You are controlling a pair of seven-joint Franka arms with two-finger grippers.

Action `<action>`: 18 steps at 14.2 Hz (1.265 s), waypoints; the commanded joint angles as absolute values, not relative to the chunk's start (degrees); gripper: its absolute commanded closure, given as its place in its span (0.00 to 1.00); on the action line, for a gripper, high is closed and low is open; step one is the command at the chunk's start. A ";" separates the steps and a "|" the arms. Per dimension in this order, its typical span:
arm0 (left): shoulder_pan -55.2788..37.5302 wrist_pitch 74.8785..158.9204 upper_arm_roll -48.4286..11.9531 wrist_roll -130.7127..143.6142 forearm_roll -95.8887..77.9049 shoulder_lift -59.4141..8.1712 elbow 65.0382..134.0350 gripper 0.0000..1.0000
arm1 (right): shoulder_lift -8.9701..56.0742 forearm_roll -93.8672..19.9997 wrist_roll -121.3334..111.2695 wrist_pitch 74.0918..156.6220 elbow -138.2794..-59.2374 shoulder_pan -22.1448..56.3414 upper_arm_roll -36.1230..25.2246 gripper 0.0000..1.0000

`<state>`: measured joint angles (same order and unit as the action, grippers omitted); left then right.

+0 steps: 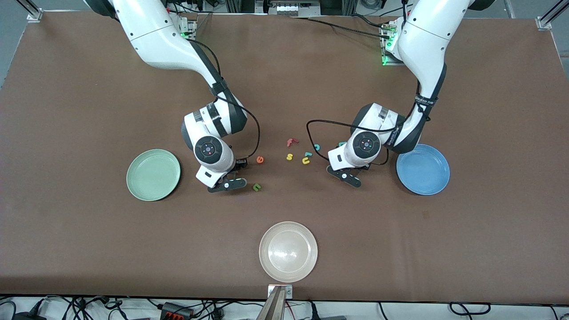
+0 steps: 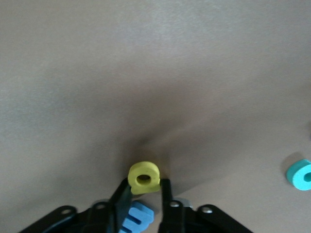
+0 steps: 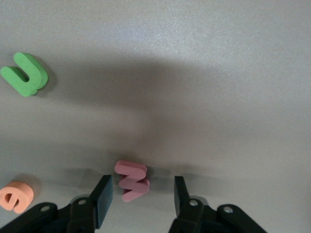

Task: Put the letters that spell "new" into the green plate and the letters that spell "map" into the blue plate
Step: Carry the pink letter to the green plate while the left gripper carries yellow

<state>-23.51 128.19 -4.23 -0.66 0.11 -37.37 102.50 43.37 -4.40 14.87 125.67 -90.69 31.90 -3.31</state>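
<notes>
Wide brown table [image 1: 89,89], both arms bent low over its middle, and our marker is the whitish-beige plate [image 1: 288,251], the thing closest to the front camera. Farther from the camera than that plate and toward the right arm's end sits the green plate [image 1: 153,174], nothing in it. Matching it toward the left arm's end is the blue plate [image 1: 422,169], also bare. Between those two, straight up the table from the whitish-beige plate, the loose letters lie scattered: a red "f" [image 1: 291,142], a yellow "s" [image 1: 289,156] and a yellow "u" [image 1: 306,161]. The right gripper [image 3: 142,187] is down at the table on the green plate's side of that scatter, fingers spread with a gap on either side of the pinkish-red "w" [image 3: 132,180]. That letter lies flat, and its long axis runs straight out from the gripper, crosswise to the line between the two fingers. The dark green "n" [image 3: 25,74] lies flat too, arch turned toward the "w", legs pointing away from it. The orange "e" [image 3: 15,196] rests flat just off one finger. On the blue plate's side, the left gripper [image 2: 144,187] is clamped on the yellow "a" [image 2: 144,177], pinched at the very fingertips with its round hole facing the wrist camera. The blue "m" [image 2: 136,218] shows between the fingers, closer to the palm. A teal letter [image 2: 301,174] lies off to one side, too cropped to read.
</notes>
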 commanded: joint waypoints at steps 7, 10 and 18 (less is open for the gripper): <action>-20.49 120.09 -2.55 -0.88 1.23 -30.68 100.30 0.96 | 44.56 -3.78 15.91 127.62 -90.18 32.34 -3.52 0.46; -14.08 109.45 -2.37 -4.56 1.23 -30.41 93.97 0.99 | 44.56 -3.69 15.73 127.62 -90.18 32.61 -3.52 0.60; -4.04 107.47 -2.29 -5.80 9.31 -32.07 98.25 0.98 | 40.01 -3.69 14.24 121.58 -90.26 26.48 -4.21 1.00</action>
<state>-4.00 104.90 -1.54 -5.78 6.33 -30.66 96.19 43.41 -4.38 14.98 126.03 -89.96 30.77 -4.40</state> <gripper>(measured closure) 0.727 0.736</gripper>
